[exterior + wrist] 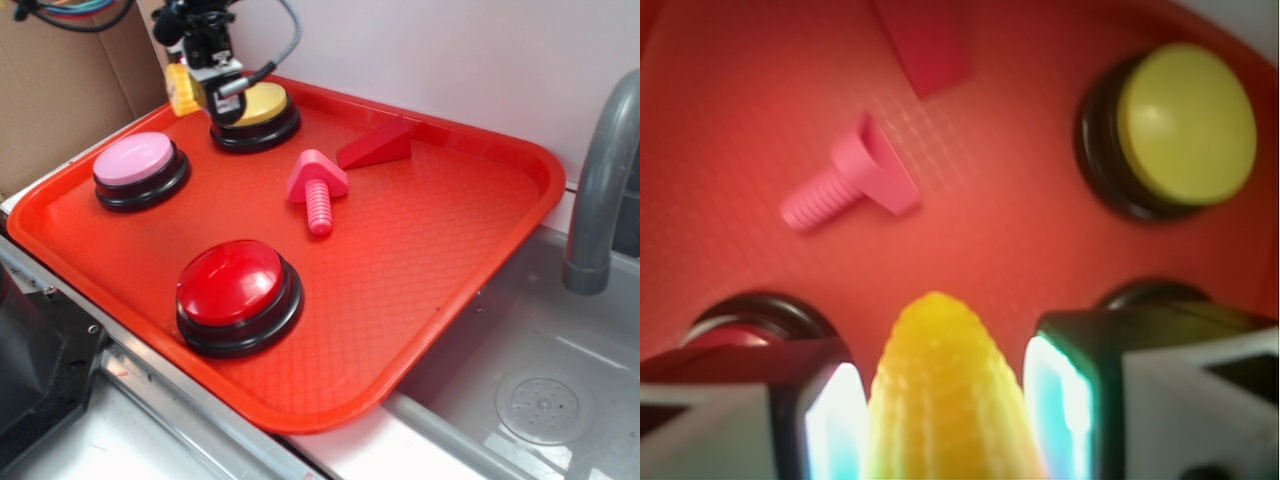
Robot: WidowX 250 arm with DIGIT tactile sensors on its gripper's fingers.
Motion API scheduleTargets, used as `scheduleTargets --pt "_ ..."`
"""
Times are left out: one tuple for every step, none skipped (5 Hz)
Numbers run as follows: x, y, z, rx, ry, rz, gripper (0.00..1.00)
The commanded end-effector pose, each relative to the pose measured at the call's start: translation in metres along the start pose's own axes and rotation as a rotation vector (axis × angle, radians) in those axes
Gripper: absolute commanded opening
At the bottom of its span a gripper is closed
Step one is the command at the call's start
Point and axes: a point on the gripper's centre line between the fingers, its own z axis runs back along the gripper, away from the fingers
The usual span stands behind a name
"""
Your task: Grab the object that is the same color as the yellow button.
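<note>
Already the grab looks made: the small yellow ridged plastic toy corn cob (940, 390) sits between the two fingers of the robot's hand (945, 400), which are clamped on its sides, tip pointing away from the wrist camera. In the exterior view the cob (183, 90) hangs at the hand (207, 88) above the far left corner of the red plastic tray (470, 250), just beside the round pale-yellow-topped push button with a black base (257, 113), whose colour it matches. My judgement is that the grasp step is done or nearly so; the next move calls only for keeping the squeeze firm and lifting straight, since the tapered cob could slip.

Counted: three buttons, namely the yellow one, a pink-topped button (140, 168) and a larger red-topped button (238, 295); one pink screw-shaped toy (317, 188); one red wedge (377, 146); one cob.
</note>
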Motion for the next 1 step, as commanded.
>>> scheduleTargets --pt "-0.0169 0.0151 0.0096 0.039 0.009 0.105 0.0"
